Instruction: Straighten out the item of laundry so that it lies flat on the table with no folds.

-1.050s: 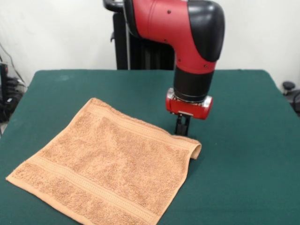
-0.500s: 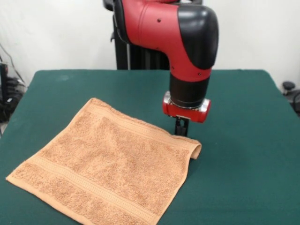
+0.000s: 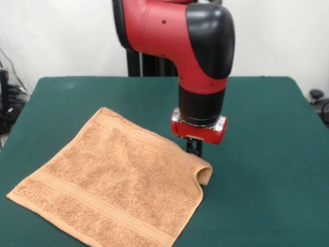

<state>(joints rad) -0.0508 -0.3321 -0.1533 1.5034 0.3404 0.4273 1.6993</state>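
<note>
The towel [image 3: 110,180] lies mostly flat by the table's [image 3: 267,154] near-left corner, one corner curled under. The gripper [image 3: 194,149] is at that curl; whether it pinches is unclear. Next, I judge, the corner needs drawing outward.

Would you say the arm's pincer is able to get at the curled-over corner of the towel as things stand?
Probably yes. The pincer hangs right at the folded corner of the towel, with nothing else on the table between them. Its grip state is hidden.
</note>
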